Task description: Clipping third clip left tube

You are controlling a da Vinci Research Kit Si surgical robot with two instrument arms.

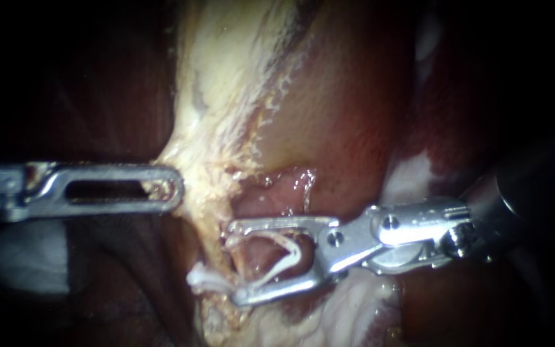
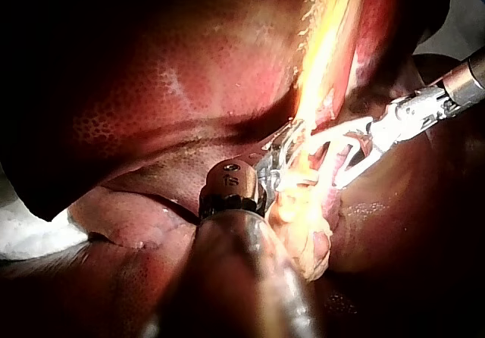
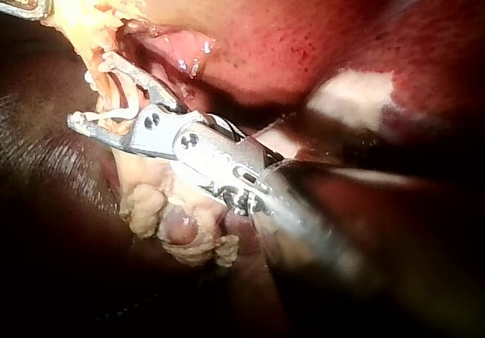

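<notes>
Right instrument (image 1: 232, 263) with white clip (image 1: 285, 256) astride tube (image 1: 208, 225)

White sheet (image 2: 30, 236) under liver (image 2: 167, 73) edge, only small patch vis., rest in dark

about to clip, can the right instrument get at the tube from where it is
Likely yes: the right instrument, holding a clip, straddles the pale tube; the left instrument holds tissue aside, out of its way.

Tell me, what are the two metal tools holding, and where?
The left instrument grips the pale tissue at its edge. The right instrument holds a white clip by its two legs.
</notes>
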